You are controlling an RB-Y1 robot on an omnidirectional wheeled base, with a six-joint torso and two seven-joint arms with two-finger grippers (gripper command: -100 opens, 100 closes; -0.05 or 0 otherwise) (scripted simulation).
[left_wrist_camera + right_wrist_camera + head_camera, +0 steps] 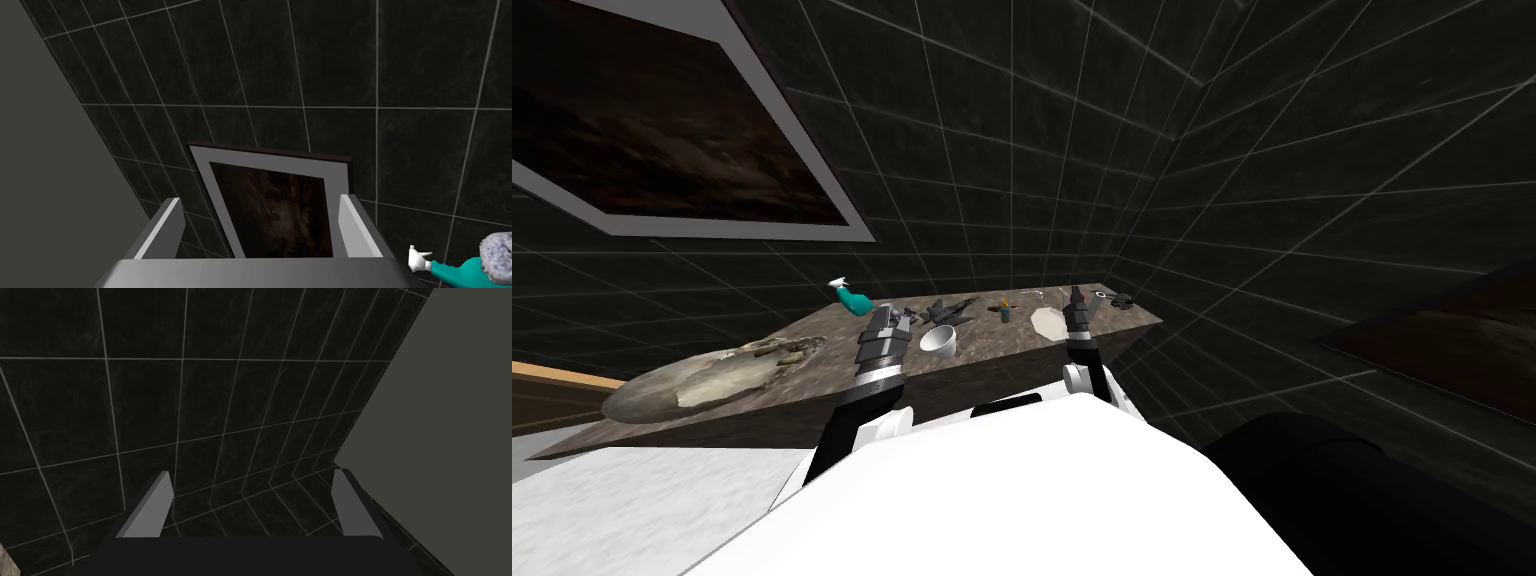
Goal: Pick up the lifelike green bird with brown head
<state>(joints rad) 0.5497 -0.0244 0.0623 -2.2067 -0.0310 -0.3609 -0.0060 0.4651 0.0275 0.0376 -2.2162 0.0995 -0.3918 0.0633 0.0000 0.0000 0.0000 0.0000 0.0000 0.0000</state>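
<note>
Head view: both my arms are up over the dark stone counter (987, 335), L gripper (892, 316) left of centre, R gripper (1078, 297) right of centre. Wrist views: L fingers (160, 227) wide apart, holding nothing; R fingers (150, 508) likewise apart, empty. The bird (1004, 310), as best I can tell the small blue-green thing w/ brownish top, sits on the counter near frame centre, between my grippers, nearer the R, touching neither. Long axis looks upright; facing too small to tell. Teal spray bottle (850, 297) is near L gripper; white bowl (937, 340) lies between L gripper and bird.
</note>
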